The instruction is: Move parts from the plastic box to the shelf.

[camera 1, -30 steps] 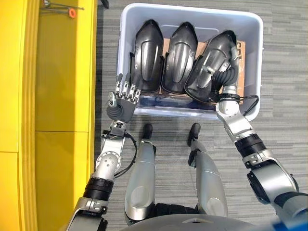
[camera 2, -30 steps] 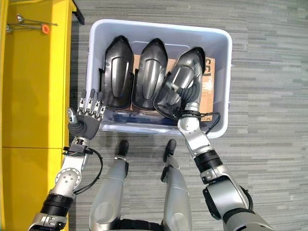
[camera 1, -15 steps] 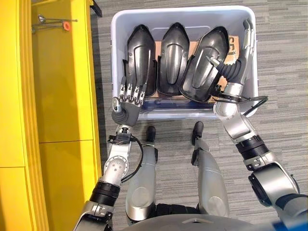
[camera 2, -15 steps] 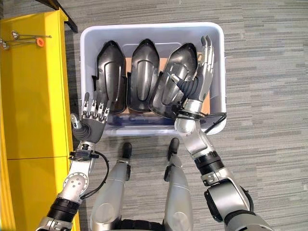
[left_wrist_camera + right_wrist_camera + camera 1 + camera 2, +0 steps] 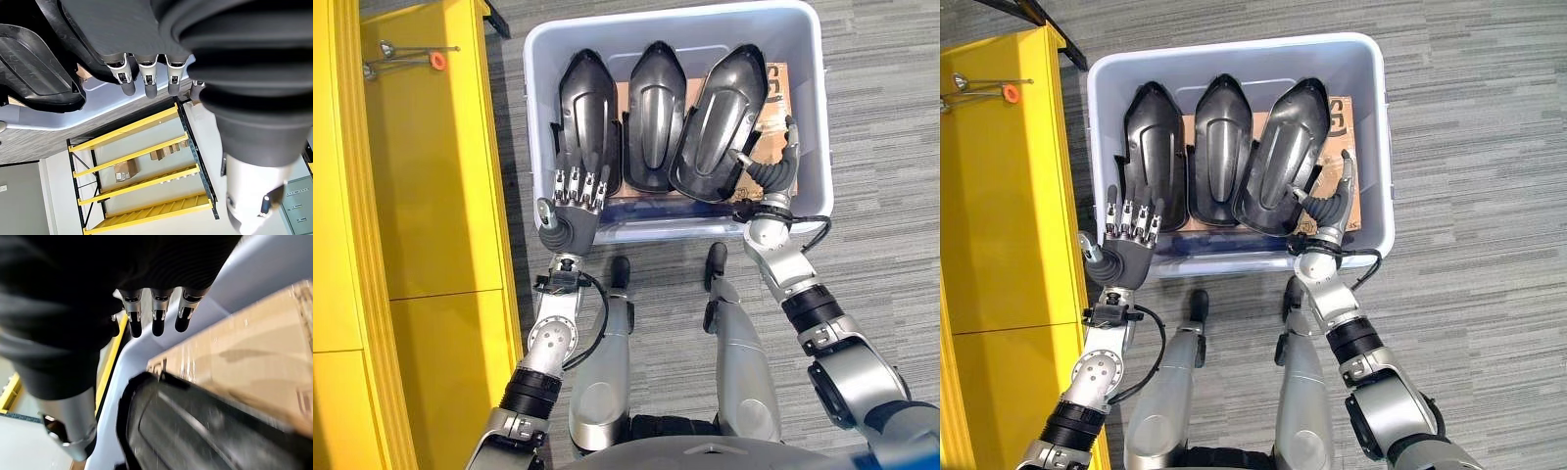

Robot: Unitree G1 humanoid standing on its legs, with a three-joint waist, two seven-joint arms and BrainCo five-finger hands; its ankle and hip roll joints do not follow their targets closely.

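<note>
While both hands [image 5: 576, 186] [image 5: 1338, 201] hang slack-fingered over the plastic box [image 5: 808, 108], grey striped carpet [image 5: 881, 147], yellow shelf [image 5: 421, 166] alongside.

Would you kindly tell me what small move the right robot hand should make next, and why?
Probably curl the right robot hand around the edge of the rightmost black part: its fingers are straight beside that tilted part in the plastic box and grip nothing yet.

Your left hand [image 5: 570, 201] is raised with its fingers straight and spread (palm up); your right hand [image 5: 1334, 201] reaches forward, fingers extended.
</note>
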